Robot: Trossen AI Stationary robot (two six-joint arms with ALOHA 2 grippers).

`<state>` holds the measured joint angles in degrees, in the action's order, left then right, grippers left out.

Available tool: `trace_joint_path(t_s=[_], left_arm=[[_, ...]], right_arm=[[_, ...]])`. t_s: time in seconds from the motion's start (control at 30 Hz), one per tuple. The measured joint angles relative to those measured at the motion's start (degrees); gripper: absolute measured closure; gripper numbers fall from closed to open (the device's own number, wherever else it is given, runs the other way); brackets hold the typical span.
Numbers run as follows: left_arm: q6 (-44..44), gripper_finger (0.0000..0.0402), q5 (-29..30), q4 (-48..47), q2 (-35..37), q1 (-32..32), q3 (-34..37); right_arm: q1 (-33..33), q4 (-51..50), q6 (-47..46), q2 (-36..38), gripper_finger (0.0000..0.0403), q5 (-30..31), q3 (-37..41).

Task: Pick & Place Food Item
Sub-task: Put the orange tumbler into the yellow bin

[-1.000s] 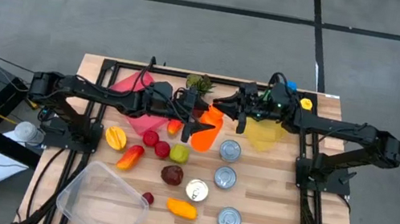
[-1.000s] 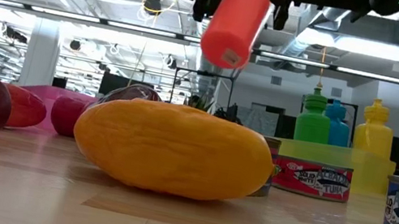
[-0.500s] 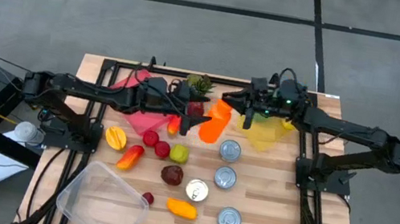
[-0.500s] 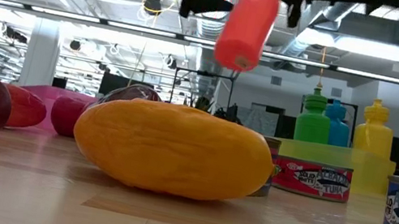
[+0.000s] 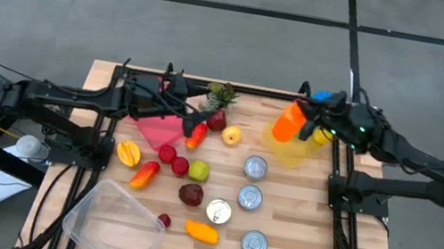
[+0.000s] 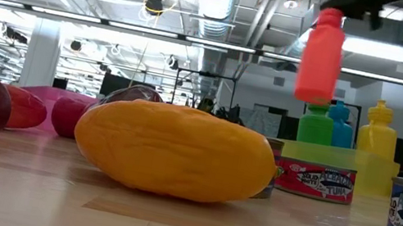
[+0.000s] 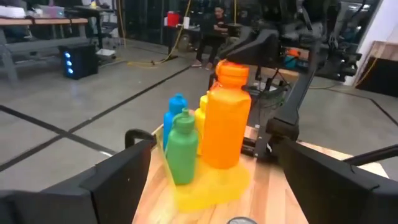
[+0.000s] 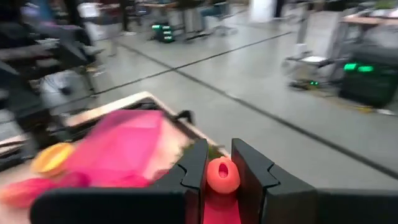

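Two arms over a light wooden table (image 5: 294, 232) on a grey concrete floor, with a big open workshop behind: ceiling ducts, strip lights, benches, and a person seated far back in the left wrist view.

Loads of clutter on the wood. Four tuna cans (image 5: 250, 197) down the right-middle, an orange-yellow mango (image 6: 176, 150) filling the low view up close, red and green fruit bunched in the centre, a clear plastic tub (image 5: 115, 223) at the near left corner, a pink bag (image 5: 154, 113) toward the back left. At the back right, a yellow tray (image 5: 291, 153) already holding a green bottle (image 7: 181, 148), a blue bottle (image 7: 176, 106) and a yellow bottle (image 6: 380, 128), all upright. Those bottles crowd the tray right beside and under the carried one.

Right gripper (image 8: 217, 169) clamped on the cap end of the orange bottle (image 5: 288, 122), hanging it in the air above the yellow tray at the back right of the table, clear of the surface. Long axis close to vertical in the low view, cap up, base down, only a slight tilt; base sits just above the green bottle's top there.

Left gripper (image 5: 196, 126) spread wide and empty, over the back-centre of the table near the pink bag, well apart from the bottle.
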<state>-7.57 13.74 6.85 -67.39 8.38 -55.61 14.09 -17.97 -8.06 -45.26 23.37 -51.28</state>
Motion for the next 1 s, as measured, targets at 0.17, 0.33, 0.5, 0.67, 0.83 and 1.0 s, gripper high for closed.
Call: trace_joint_path(t_s=[0.17,0.33,0.5,0.67,0.83,1.0], left_arm=[[0.0,0.0062,0.19,-1.73,0.78,0.0,0.02],[0.0,0.0061,0.28,-1.67,0.19,0.0,0.02],[-0.01,0.0064,0.28,-1.53,-0.26,0.0,0.09],[-0.01,0.0066,0.26,-1.43,-0.54,0.0,0.09],[-0.01,0.0066,0.23,-1.54,-0.68,0.0,0.11],[0.0,0.0066,0.22,-1.64,-0.7,0.19,0.11]], right_arm=[[-4.82,-0.69,-1.26,7.72,0.0359,11.48,6.45],[-8.06,-1.45,-3.36,11.65,0.0359,23.04,11.96],[-8.72,-3.3,-7.02,13.87,0.0359,28.79,16.22],[-8.72,-3.89,-10.78,14.28,0.0358,35.22,20.73],[-8.65,-1.94,-11.54,14.26,0.0357,38.35,23.75],[-8.61,-2.03,-13.9,14.15,0.0356,38.24,25.84]])
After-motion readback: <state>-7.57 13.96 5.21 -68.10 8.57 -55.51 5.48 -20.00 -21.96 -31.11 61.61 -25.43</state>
